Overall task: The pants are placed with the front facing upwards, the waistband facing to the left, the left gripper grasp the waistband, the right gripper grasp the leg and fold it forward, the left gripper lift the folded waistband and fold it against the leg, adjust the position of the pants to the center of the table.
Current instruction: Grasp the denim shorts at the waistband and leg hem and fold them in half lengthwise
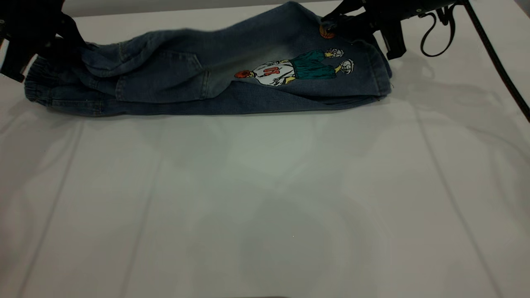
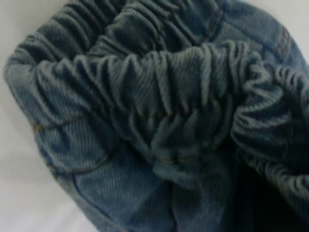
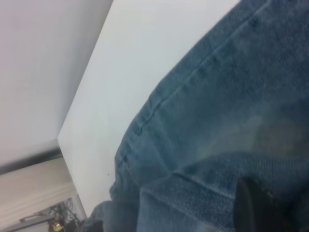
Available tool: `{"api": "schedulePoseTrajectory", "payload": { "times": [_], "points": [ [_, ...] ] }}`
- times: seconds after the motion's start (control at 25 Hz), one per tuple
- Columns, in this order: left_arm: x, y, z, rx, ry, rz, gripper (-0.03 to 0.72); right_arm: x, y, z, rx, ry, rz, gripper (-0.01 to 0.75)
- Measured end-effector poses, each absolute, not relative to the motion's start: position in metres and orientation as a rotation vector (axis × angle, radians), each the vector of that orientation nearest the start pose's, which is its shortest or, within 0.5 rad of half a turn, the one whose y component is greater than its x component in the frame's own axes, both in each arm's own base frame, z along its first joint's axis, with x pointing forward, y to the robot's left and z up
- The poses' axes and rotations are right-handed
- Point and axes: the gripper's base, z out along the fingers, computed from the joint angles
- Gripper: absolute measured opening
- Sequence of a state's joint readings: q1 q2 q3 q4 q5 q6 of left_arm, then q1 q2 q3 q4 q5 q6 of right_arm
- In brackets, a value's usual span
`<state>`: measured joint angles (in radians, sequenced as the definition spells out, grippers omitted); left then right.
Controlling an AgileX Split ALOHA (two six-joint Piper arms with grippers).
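**Pants folded lengthwise along the far edge, an arm at each end**

At the far left, the left gripper (image 1: 62,45) sits on the waistband (image 1: 39,80), the ruffled dark band that forms the left end of the pants (image 1: 215,78). Its wrist view is filled with gathered elastic pressed close; the fingers themselves are hidden, but the gripper is clenched on the cloth.

The pants lie on the far part of the table (image 1: 265,198), well back from its centre, with their long axis running left to right. The top layer is doubled over the lower one, so the lengthwise fold looks done. The next fold would carry the waistband rightward along that axis toward the leg end; the left arm is the nearer one for that.

On the upper layer, right of middle, is a colourful printed figure (image 1: 296,68) wearing a white shirt with red marks that may be numerals; I cannot read them.

At the far right, the right gripper (image 1: 337,22) touches the leg end (image 1: 379,70). It is shut too, perhaps on a thin edge of the cloth.
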<state>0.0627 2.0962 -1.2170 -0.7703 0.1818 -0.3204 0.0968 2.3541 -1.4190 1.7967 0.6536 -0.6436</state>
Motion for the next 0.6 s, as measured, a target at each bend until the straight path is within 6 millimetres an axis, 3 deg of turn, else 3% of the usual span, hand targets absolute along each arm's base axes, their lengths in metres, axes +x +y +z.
{"api": "schedulePoseTrajectory", "payload": {
  "times": [0.28, 0.4, 0.6],
  "points": [
    [0.4239, 0.0186, 0.1043, -1.347, 2.167, -0.526, 0.145, 0.4624, 0.097, 0.0753, 0.991, 2.279, 1.324, 0.067],
    [0.4245, 0.0196, 0.1035, -1.285, 2.186, -0.497, 0.232, 0.4625, 0.0967, 0.0749, 0.994, 2.279, 1.318, 0.111],
    [0.4253, 0.0205, 0.1041, -1.159, 2.228, -0.448, 0.394, 0.4625, 0.0966, 0.0749, 0.987, 2.279, 1.315, 0.256]
  ]
}}
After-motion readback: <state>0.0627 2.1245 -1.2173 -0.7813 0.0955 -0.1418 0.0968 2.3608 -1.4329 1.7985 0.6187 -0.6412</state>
